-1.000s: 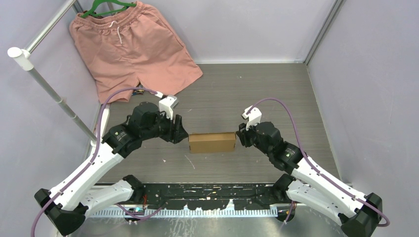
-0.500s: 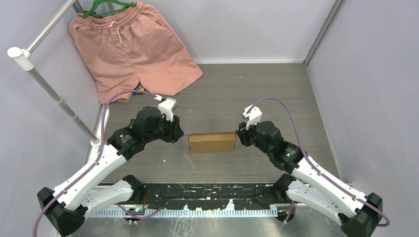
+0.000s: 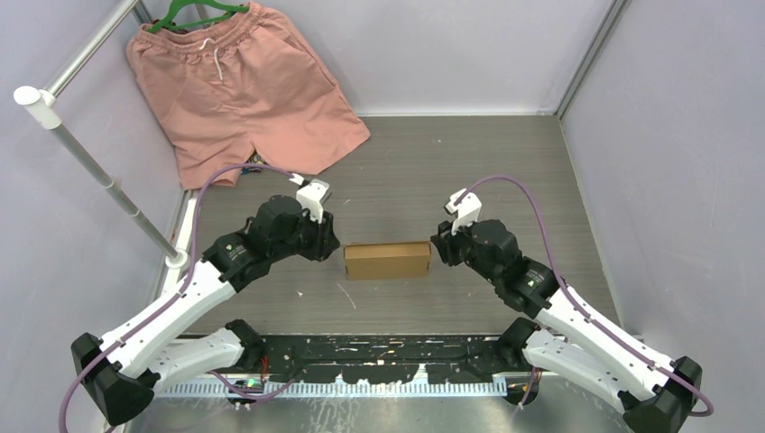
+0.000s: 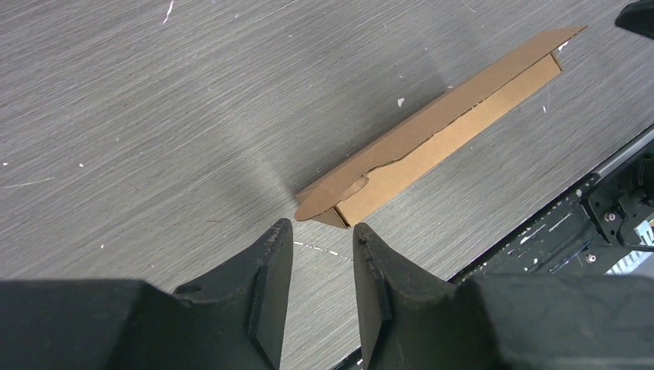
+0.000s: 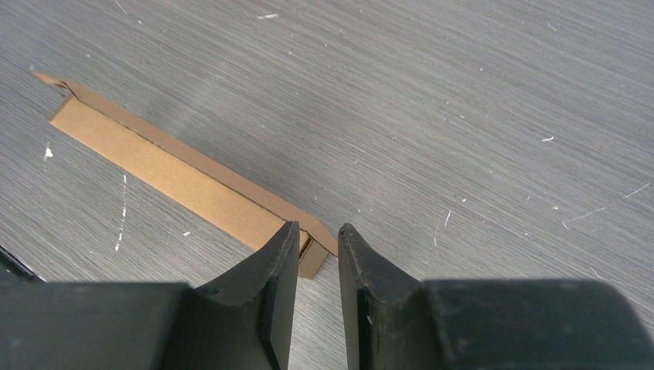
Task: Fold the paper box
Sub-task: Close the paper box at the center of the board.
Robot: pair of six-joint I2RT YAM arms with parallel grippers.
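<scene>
We see the paper box (image 3: 387, 260) as a low, closed brown cardboard rectangle. It lies flat near the middle of the grey wood-grain table (image 3: 469, 162), its long sides running left to right.

In the left wrist view the paper box (image 4: 447, 131) stretches away from the camera. A rounded tab (image 4: 333, 202) pokes out at its near end, under a slightly overhanging top panel. In the right wrist view the paper box (image 5: 177, 181) runs off to the upper left.

The left claw (image 3: 334, 245) sits just off the box's left end. Its wrist view shows the left claw (image 4: 322, 231) with the fingers parted by a modest gap. Bare table shows between them and nothing is held. The tab is just beyond the tips.

The right claw (image 3: 437, 247) sits at the box's right end. The right claw (image 5: 318, 231) has its fingers a narrow slot apart, and the box's near corner shows through that slot. We cannot tell whether the tips touch the cardboard, and we see nothing clamped.

At the far left, salmon-pink shorts (image 3: 239, 90) hang from a green hanger (image 3: 194, 13) on a metal rail (image 3: 90, 162), their hem draped onto the table. Purple cables (image 3: 523, 194) loop over both arms.
</scene>
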